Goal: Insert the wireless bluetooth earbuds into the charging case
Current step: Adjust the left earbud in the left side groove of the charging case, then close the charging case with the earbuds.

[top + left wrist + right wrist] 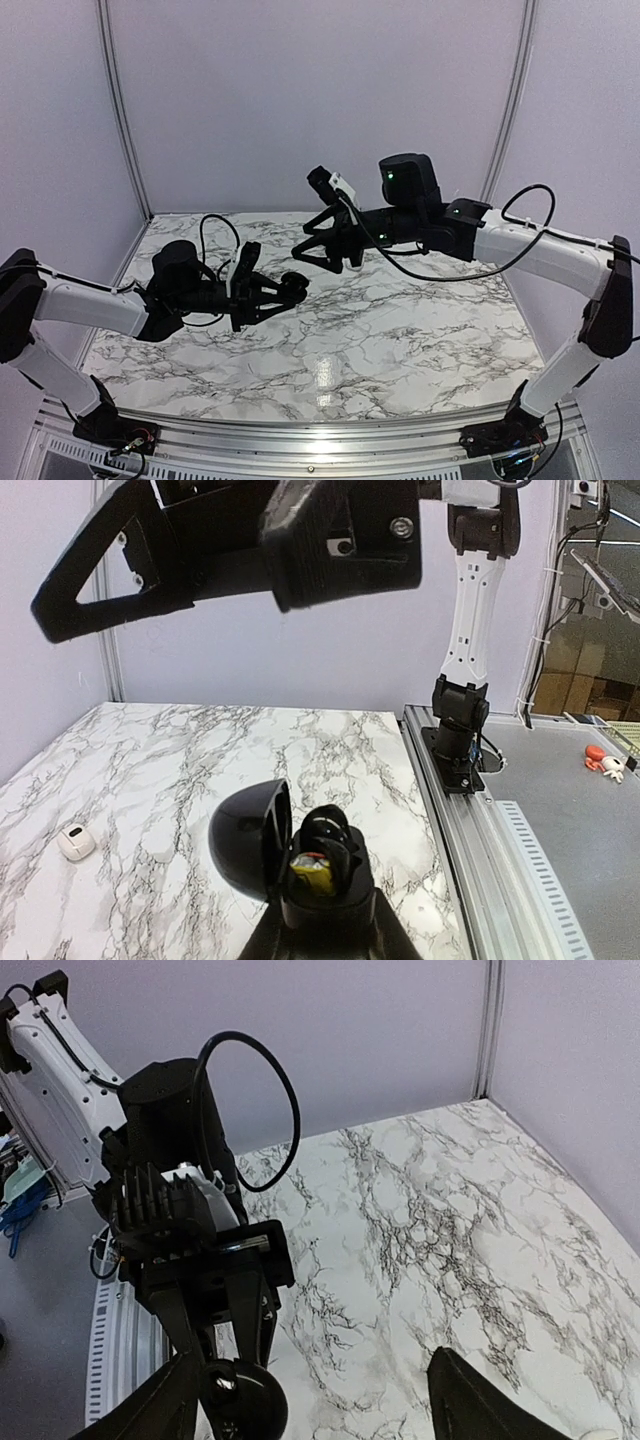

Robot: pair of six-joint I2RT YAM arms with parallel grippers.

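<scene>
Closest in, the left gripper (285, 290) is clamped tight on the small black rounded plastic charging case (290, 855), pinched right at the fingertips and held up off the white grey-veined marble tabletop (400, 340). The case's domed lid (248, 832) is flipped open toward 10 o'clock, and in the open mouth there's a yellowish patch (310, 872) with dark shapes around it. Honestly I can't tell if either tiny black earbud is sitting in there, and I can't pick one out anywhere else. Off at 2 o'clock from the case, a small white rounded object (75, 842) lies on the marble, well apart from it. Further back, at roughly 1 o'clock from the case and a bit higher, the right gripper (318, 258) hangs with its black fingers (465, 1400) spread wide, and the case is near its tips but not touching.
</scene>
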